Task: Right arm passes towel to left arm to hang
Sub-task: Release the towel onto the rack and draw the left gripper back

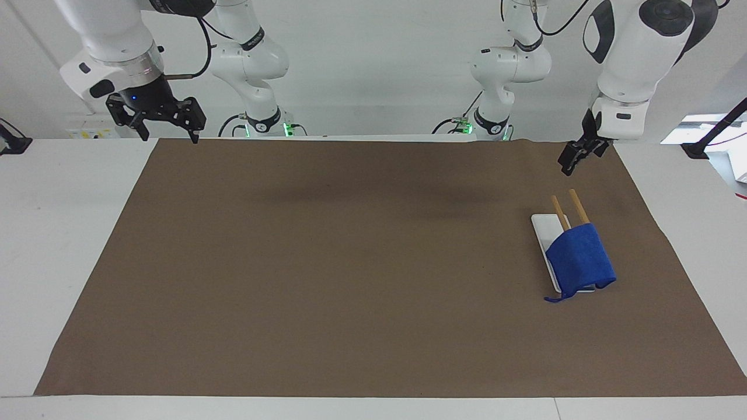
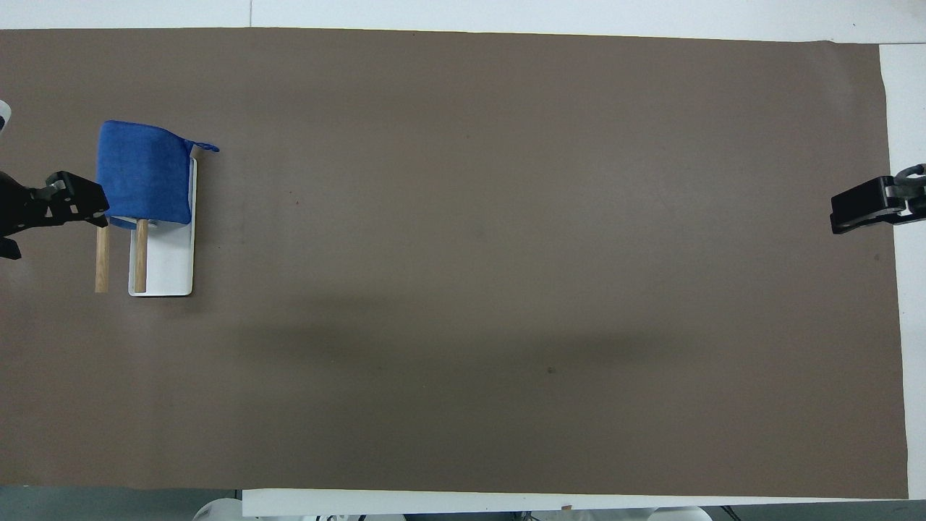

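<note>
A royal-blue microfibre towel [image 1: 580, 259] is draped over a wooden-barred white rack [image 1: 545, 230], hiding its bars' ends. The left gripper [image 1: 569, 160] and right gripper [image 1: 166, 125] are held spread wide, empty.

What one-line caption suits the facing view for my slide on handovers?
Blue towel draped over the wooden rack; left gripper and right gripper open, raised clear.

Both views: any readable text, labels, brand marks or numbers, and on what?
None readable.
Towel: no tag or print shows.
White rack base: blank.
Brown mat: blank.
Small marks on the slimmer arms' dark bands: too small to read.
</note>
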### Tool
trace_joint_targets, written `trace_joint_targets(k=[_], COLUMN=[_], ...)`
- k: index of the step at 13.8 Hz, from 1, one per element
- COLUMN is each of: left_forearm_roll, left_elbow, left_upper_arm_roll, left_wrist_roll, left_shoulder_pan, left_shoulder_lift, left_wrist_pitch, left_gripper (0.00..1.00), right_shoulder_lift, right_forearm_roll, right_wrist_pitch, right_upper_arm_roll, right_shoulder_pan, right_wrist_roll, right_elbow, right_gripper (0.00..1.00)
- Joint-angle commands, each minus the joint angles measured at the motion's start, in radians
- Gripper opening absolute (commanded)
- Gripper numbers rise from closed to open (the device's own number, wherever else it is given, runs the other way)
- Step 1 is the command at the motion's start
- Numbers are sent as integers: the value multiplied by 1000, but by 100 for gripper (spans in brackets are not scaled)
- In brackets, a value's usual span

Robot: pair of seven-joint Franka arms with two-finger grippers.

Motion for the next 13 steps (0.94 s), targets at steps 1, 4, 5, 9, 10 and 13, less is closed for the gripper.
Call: trace_joint_targets(k=[1, 4, 5, 9, 10, 13], left_forearm_roll=[-49, -140, -137, -129, -129, -131], left_elbow=[169, 214, 212, 218, 218, 226], left_upper_arm_roll=[8, 8, 8, 1, -2, -5], left_wrist_roll=[185, 351, 401, 439, 439, 434], left_shoulder_pan=[41, 124, 126, 116, 115, 115], left_shoulder_lift=[97, 125, 124, 125, 127, 127], left_wrist_pitch=[-124, -151, -149, -158, -159, -157], left_gripper=[100, 100, 100, 100, 100, 100], right_shoulder_lift=[-24, -24, -24, -24, -24, -24], right_forearm_roll=[5, 5, 5, 5, 5, 5], right_wrist_pitch=[2, 0, 0, 0, 2, 0], right_upper_arm_roll=[3, 3, 3, 3, 3, 3], right_shoulder_pan=[-7, -6, -7, -7, -7, -7], right_wrist_roll=[-24, -24, -24, -24, -24, -24], right_elbow=[-28, -28, -28, -28, -28, -28], right_gripper=[100, 100, 100, 100, 100, 100])
